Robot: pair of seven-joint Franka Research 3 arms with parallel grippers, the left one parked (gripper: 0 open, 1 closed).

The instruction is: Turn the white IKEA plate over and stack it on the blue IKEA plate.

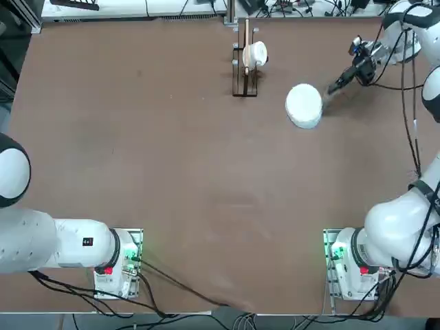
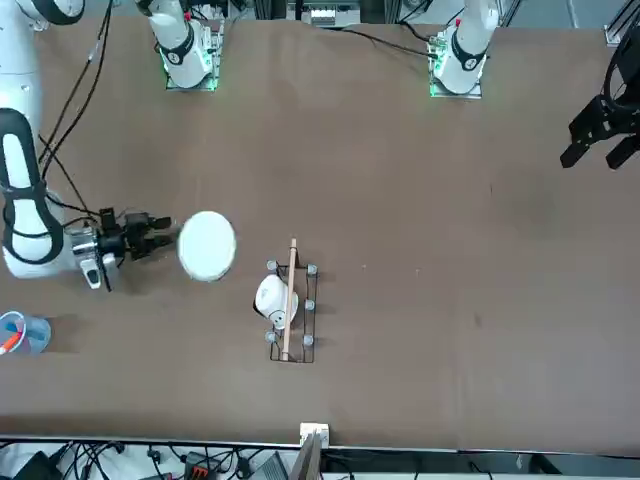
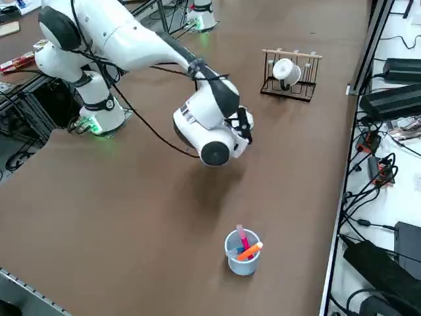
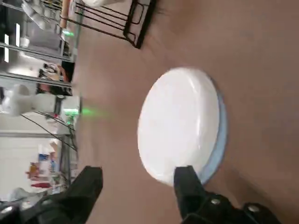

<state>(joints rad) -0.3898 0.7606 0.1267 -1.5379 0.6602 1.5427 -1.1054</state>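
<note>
1. Hovering low over the table, the right claw has its fingers spread apart and grips nothing.
2. It sits just beside the white plate, at the plate's edge; whether a fingertip touches the rim cannot be told.
3. The white plate lies underside up on the blue plate, which shows only as a thin pale rim beneath it.
4. The stack rests flat on the table, near the wooden rack holding a white cup.
5. A clear blue cup with markers stands well apart, on the arm's far side from the plates.
</note>
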